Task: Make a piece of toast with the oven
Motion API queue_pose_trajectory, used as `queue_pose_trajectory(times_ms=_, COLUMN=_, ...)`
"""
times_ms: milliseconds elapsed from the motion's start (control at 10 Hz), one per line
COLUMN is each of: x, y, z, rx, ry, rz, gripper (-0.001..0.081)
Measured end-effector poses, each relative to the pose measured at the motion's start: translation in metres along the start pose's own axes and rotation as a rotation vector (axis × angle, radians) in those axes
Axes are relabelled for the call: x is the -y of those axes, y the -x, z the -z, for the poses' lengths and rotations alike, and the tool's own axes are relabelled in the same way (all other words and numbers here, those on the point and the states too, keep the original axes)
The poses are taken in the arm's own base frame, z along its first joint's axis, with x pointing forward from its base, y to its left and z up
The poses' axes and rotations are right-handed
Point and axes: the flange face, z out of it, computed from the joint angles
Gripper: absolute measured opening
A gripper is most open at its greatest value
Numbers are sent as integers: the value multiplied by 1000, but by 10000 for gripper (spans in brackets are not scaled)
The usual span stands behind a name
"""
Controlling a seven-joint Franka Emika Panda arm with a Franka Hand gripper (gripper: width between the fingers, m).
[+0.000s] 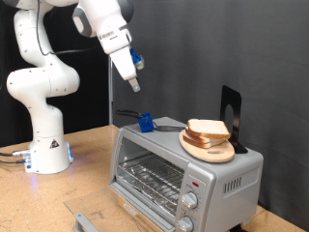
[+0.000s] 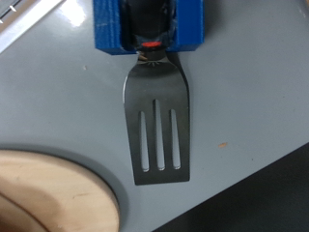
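Steel spatula (image 2: 159,126): lying flat on the oven (image 1: 227,172) roof, blue handle block under the camera.
Claw (image 1: 135,85): hanging above it, holding nothing; can't tell how wide.
Toast (image 1: 208,129): stacked on a wooden plate (image 1: 207,150) up top.
Tip: I'd come down straight over the handle.
Writing: none readable.

Silver-grey oven (image 1: 183,164); pale toast (image 1: 208,129), tan crust; spatula (image 2: 159,121) steel, handle black.
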Motion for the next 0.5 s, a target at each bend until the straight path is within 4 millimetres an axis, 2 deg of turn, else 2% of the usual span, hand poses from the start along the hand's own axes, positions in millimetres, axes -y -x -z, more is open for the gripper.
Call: queue_pose_trajectory(times_ms=500, x=2, y=6, z=-35, rx=-6, ry=37, rz=-26, gripper=682)
